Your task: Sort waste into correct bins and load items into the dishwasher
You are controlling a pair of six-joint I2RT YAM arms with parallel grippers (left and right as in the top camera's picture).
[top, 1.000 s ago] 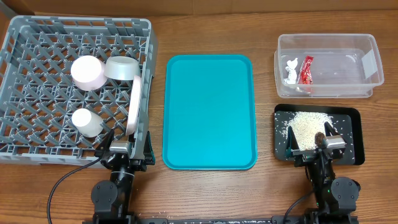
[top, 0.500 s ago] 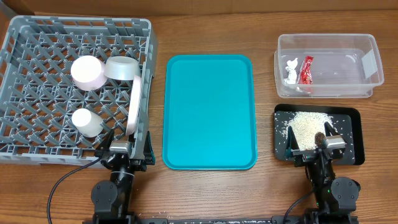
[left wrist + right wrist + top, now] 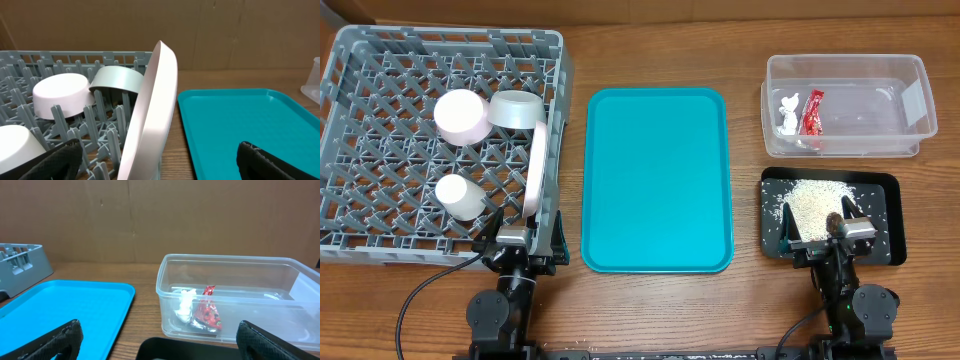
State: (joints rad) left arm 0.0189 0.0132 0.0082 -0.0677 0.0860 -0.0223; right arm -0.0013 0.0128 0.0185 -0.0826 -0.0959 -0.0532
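The grey dish rack (image 3: 380, 120) holds the pink bowl (image 3: 460, 115), grey bowl (image 3: 517, 110), white cup (image 3: 458, 196) and the white plate (image 3: 534, 172) standing on edge at its right wall. The plate (image 3: 150, 115) stands in the middle of the left wrist view, with the bowls behind it. The clear tub (image 3: 845, 105) holds the red wrapper (image 3: 811, 111) and white tissue (image 3: 787, 112); both show in the right wrist view, wrapper (image 3: 206, 314) and tissue (image 3: 185, 305). The black tray (image 3: 890, 215) holds rice (image 3: 810, 205) and a brown lump (image 3: 833, 221). My left gripper (image 3: 524, 238) and right gripper (image 3: 828, 238) are open and empty at the front edge.
A teal serving tray (image 3: 656, 178) lies bare in the middle of the wooden table, between the rack and the bins. A cardboard wall stands behind the table in both wrist views.
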